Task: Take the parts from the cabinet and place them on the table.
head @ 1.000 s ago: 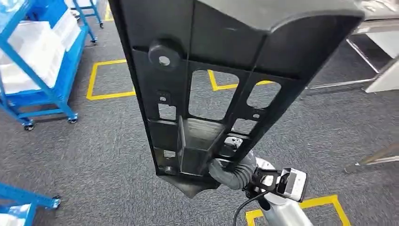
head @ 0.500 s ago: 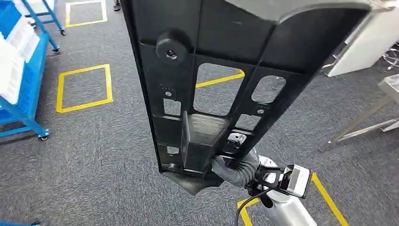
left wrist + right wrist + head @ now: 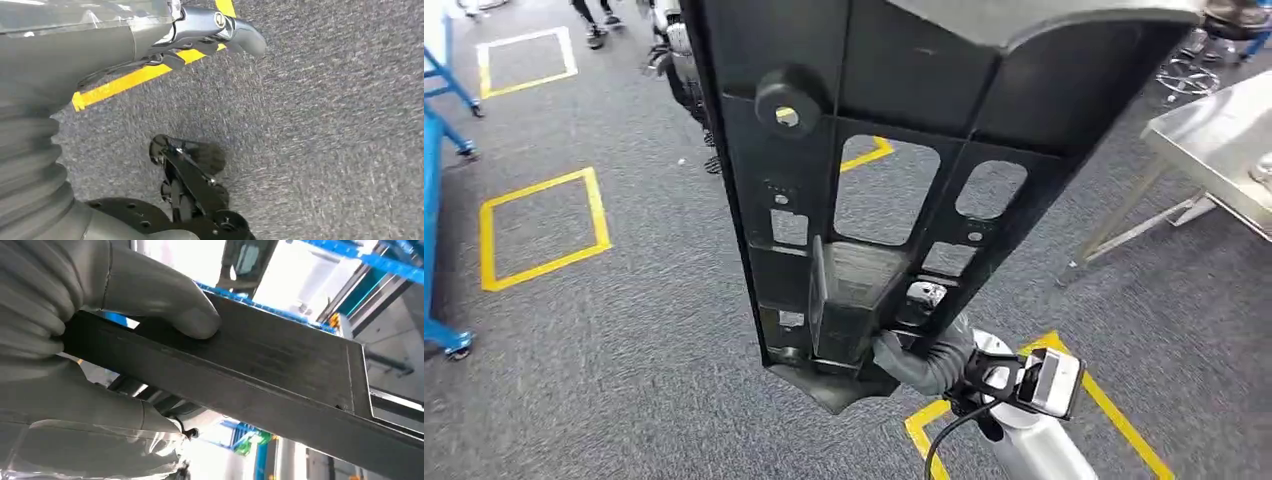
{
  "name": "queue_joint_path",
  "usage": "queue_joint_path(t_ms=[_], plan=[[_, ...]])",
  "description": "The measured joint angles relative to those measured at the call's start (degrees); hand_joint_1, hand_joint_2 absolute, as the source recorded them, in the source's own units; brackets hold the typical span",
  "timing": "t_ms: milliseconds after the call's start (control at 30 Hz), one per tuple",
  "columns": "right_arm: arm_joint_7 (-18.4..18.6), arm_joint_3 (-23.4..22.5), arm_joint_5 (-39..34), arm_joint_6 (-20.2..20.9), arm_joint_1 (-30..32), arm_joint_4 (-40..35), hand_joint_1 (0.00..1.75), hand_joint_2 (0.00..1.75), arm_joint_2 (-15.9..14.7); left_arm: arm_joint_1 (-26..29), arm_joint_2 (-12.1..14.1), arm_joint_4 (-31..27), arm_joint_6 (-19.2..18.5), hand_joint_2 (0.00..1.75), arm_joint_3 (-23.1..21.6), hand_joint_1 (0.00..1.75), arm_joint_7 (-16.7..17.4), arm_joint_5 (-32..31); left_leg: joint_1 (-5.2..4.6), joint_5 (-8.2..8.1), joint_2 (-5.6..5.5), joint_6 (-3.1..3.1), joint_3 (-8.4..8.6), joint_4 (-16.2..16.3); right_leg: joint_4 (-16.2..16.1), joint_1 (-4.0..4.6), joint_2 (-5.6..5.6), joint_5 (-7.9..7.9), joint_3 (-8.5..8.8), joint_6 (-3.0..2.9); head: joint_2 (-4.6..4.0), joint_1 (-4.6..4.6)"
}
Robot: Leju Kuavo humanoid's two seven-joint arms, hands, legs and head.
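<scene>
A large black plastic part (image 3: 874, 170) with several cut-outs and a round boss stands upright close in front of me in the head view. My right hand (image 3: 921, 360) grips it by its lower edge. In the right wrist view the thumb and fingers (image 3: 150, 295) clamp the part's flat black edge (image 3: 280, 375). My left hand (image 3: 200, 35) hangs over grey carpet and holds nothing, its thumb stretched out. A steel table (image 3: 1224, 150) stands at the right.
Grey carpet with yellow taped squares (image 3: 544, 220) covers the floor. A blue cart's leg and wheel (image 3: 449, 340) are at the left edge. A person's legs (image 3: 594, 20) and dark equipment (image 3: 674, 70) stand at the back left.
The whole scene has slid left as the camera turned right: the blue carts have mostly left the picture and the steel table has come in at the right. The part stays in my right hand.
</scene>
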Motion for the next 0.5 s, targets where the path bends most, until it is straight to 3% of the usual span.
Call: queue_joint_path(t_ms=[33, 67, 100, 167, 233, 267, 300, 333, 400, 433, 467, 500], plan=[[0.0, 0.0, 0.0, 0.0, 0.0, 0.0, 1.75, 1.75, 0.0, -0.1, 0.0, 0.0, 0.0, 1.75, 0.0, 0.00, 0.0, 0.0, 0.05, 3.09, -0.42, 0.16, 2.38, -5.3, 0.1, -0.06, 0.82, -0.08, 0.15, 0.10, 0.00, 0.00], [0.0, 0.0, 0.0, 0.0, 0.0, 0.0, 1.75, 1.75, 0.0, -0.1, 0.0, 0.0, 0.0, 1.75, 0.0, 0.00, 0.0, 0.0, 0.15, 5.86, -1.99, 0.29, 4.93, -11.0, 0.3, -0.13, 1.53, -0.26, 0.24, 0.33, 0.00, 0.02], [0.0, 0.0, 0.0, 0.0, 0.0, 0.0, 1.75, 1.75, 0.0, -0.1, 0.0, 0.0, 0.0, 1.75, 0.0, 0.00, 0.0, 0.0, 0.23, 5.23, -4.83, 0.56, 5.97, -13.3, 0.5, 0.03, 2.11, -0.37, 0.08, 0.62, -0.02, 0.07], [0.0, 0.0, 0.0, 0.0, 0.0, 0.0, 1.75, 1.75, 0.0, -0.2, 0.0, 0.0, 0.0, 1.75, 0.0, 0.00, 0.0, 0.0, 0.21, 5.26, -4.31, 0.78, 6.18, -14.0, 0.6, -0.34, 3.28, -0.14, -0.63, 1.26, 0.00, 0.07], [0.0, 0.0, 0.0, -0.1, 0.2, 0.0, 1.75, 1.75, -0.1, -0.3, 0.0, 0.0, 0.0, 1.75, 0.0, 0.00, 0.2, 0.0, 0.09, 5.38, -3.19, 1.46, 6.31, -14.2, 0.4, -0.48, 4.50, 0.08, -0.77, 2.03, 0.00, 0.09], [0.0, 0.0, 0.0, 0.0, 0.4, -0.1, 1.75, 1.75, -0.2, -0.4, 0.0, 0.0, -0.1, 1.75, 0.0, 0.00, 0.2, 0.0, 0.48, 5.76, -2.23, 2.05, 6.57, -14.8, 0.8, -0.48, 3.65, -0.32, -0.81, 2.19, 0.00, 0.00], [0.0, -0.1, 0.0, 0.0, 0.3, -0.2, 1.75, 1.75, -0.4, -0.4, 0.0, 0.0, -0.1, 1.75, 0.0, 0.00, 0.2, 0.1, 0.37, 5.78, -1.66, 2.38, 6.69, -15.0, 2.5, -0.04, 0.48, -1.60, -1.64, 2.32, -0.02, 0.40], [0.0, -0.1, 0.0, 0.0, 0.2, -0.2, 1.75, 1.75, -0.4, -0.3, 0.0, 0.0, -0.2, 1.75, 0.0, 0.00, 0.2, 0.1, 0.23, 5.71, -1.00, 2.67, 6.66, -15.0, 6.4, -0.05, -1.52, -3.81, -3.60, 2.50, 0.00, 0.70], [0.0, 0.0, 0.0, 0.2, 0.4, -0.2, 1.75, 1.75, -0.4, -0.2, 0.0, 0.0, -0.3, 1.75, 0.0, 0.00, 0.3, 0.2, -0.02, 5.58, 0.41, 2.85, 6.64, -14.9, 15.6, -0.37, -2.93, -7.59, -8.20, 2.72, 0.00, 0.70], [0.0, 0.0, 0.0, 0.4, 0.5, -0.2, 1.75, 1.75, -0.5, -0.2, 0.0, 0.0, -0.3, 1.75, 0.0, 0.00, 0.3, 0.2, -0.06, 5.51, 1.17, 2.85, 6.61, -14.9, 18.6, -0.46, -3.09, -8.14, -9.79, 2.79, 0.00, 0.68], [0.0, 0.0, 0.0, 0.4, 0.6, -0.2, 1.75, 1.75, -0.6, -0.2, 0.0, 0.0, -0.3, 1.75, 0.0, 0.00, 0.3, 0.3, -0.07, 5.42, 1.98, 2.83, 6.68, -14.9, 18.3, -0.49, -3.22, -7.15, -9.71, 2.83, 0.00, 0.70], [0.0, 0.0, 0.0, 0.5, 0.5, -0.2, 1.75, 1.75, -0.6, -0.2, -0.1, 0.0, -0.3, 1.75, 0.0, 0.00, 0.3, 0.4, -0.07, 5.31, 2.58, 2.74, 6.77, -14.9, 15.3, -0.48, -3.41, -5.20, -8.27, 2.77, 0.00, 0.70]])
